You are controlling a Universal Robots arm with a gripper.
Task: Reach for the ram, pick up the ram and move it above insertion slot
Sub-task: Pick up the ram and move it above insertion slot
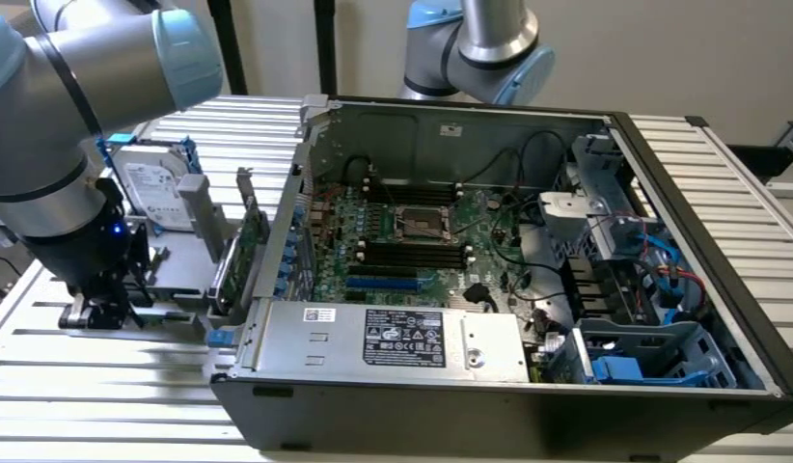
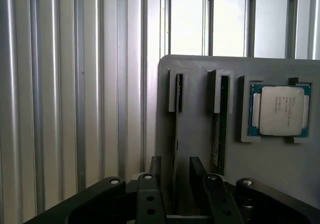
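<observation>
Slatted bench [image 1: 114, 386] at nine o'clock of the case [image 1: 500, 405] carries the holder [image 2: 200, 134], where I judge the reach nearly done: my gripper [image 2: 176, 186] stands open astride the upright ram [image 2: 176, 134], and a clean pinch needs it square, the slot [image 1: 410, 253] well apart inside.

No text I can read, black label [image 1: 406, 340] on power supply [image 1: 495, 338] too small, white barcode sticker [image 1: 316, 314] beside it illegible, hard drive label [image 1: 156, 185] unreadable, processor [image 2: 281, 110] markings too faint
</observation>
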